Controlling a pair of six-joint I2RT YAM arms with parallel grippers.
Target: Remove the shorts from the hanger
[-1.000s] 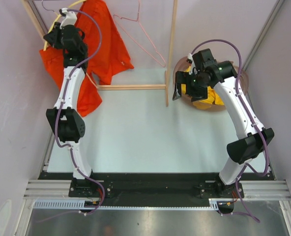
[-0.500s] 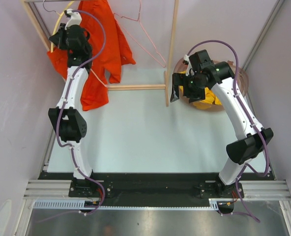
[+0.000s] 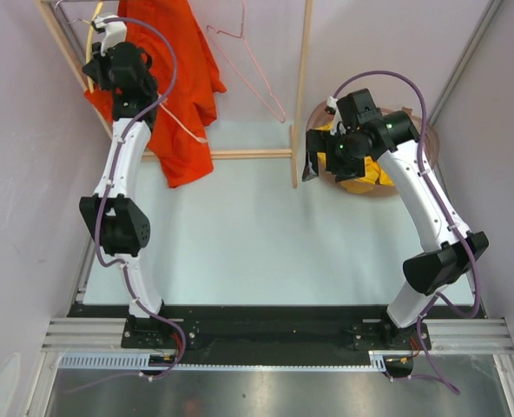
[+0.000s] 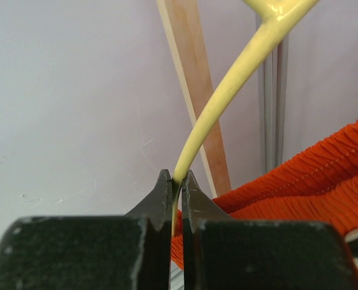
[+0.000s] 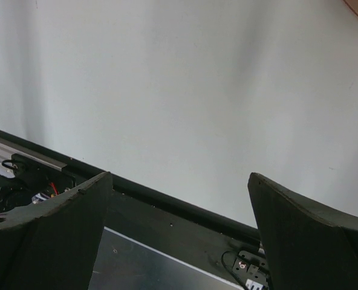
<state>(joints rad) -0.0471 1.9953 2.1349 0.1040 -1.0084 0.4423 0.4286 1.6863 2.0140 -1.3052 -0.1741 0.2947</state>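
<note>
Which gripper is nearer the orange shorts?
Left. The left gripper is shut on the yellow hanger, right beside the orange shorts at the rack. The right gripper hangs open across the table, by the basket.

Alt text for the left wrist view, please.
The left gripper is shut on a thin pale yellow hanger that curves up to the right. Orange-red shorts with a gathered waistband fill the lower right; a wooden post and pale wall stand behind.

A robot lab's test cell: plain lilac walls [image 3: 14, 217], aluminium mounting rail [image 3: 274, 334], pale tabletop [image 3: 257, 234], wooden rack [image 3: 302, 87].
</note>
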